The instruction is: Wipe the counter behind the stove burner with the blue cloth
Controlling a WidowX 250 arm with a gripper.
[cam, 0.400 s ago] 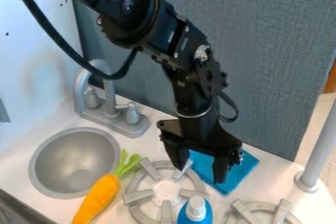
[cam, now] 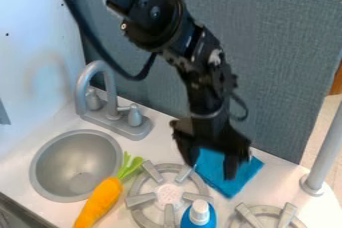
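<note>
The black gripper [cam: 210, 169] hangs over a blue cloth [cam: 227, 181], its two fingers spread apart with nothing seen between them. Flat on the counter, the cloth lies behind the burner and in front of the grey panel, partly covered by the fingers. An orange toy carrot [cam: 100, 201] with a green top lies between the sink and the burner. At the bottom edge stands a blue bottle [cam: 198, 216] with a white cap.
The round grey sink [cam: 50, 164] and its faucet [cam: 110, 102] are at the left. A grey burner [cam: 137, 200] is near the cloth, and another [cam: 274, 218] is at lower right. The upright panel [cam: 287, 62] rises behind; a grey post [cam: 324, 147] stands at right.
The arm and gripper have moved a little to the right over the cloth. The fingers remain apart, and the carrot, bottle and cloth have not visibly moved.
</note>
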